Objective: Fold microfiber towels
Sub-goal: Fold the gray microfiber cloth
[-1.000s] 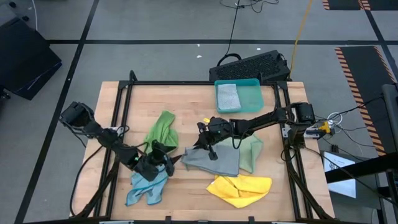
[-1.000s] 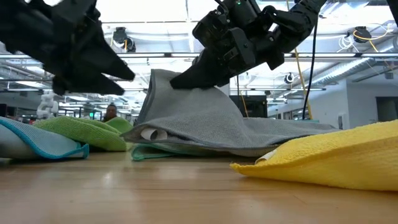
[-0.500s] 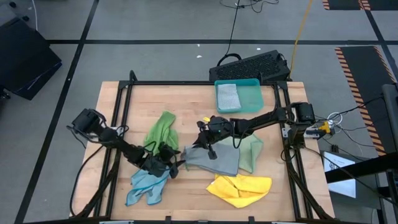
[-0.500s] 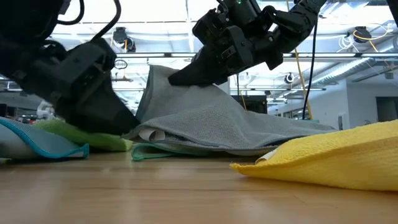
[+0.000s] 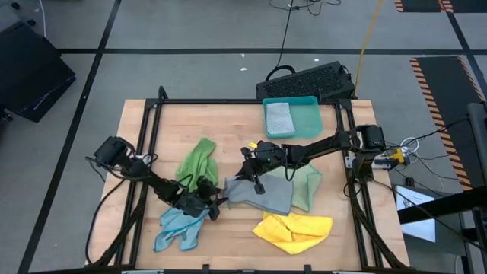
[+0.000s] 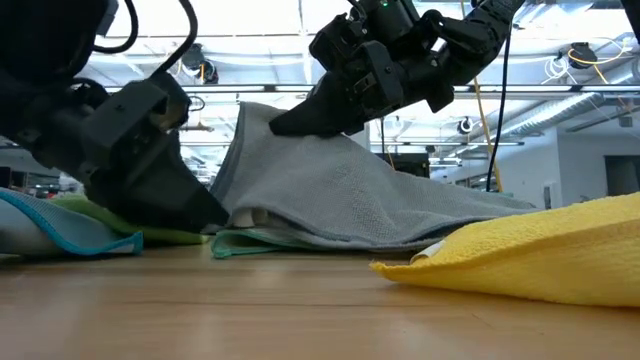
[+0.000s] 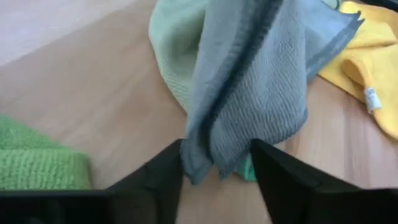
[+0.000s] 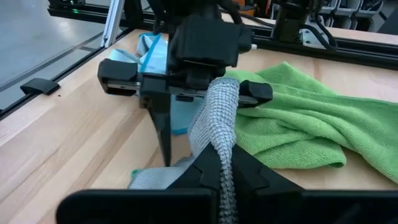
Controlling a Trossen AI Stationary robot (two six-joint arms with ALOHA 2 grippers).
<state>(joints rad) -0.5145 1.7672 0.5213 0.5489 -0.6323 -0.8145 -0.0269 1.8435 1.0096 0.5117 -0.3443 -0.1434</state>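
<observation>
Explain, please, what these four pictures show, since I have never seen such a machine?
Two dark robot arms work at a wooden table. One picture looks down from above, one looks level across the tabletop, and two come from cameras on the wrists. Small cloths lie there: a grey towel, a bright green towel, a light blue towel, a yellow towel and a pale green towel. A teal tray holds another grey cloth. The right tool pinches the grey towel's edge and lifts it. The left tool has its fingers on either side of the hanging corner.
</observation>
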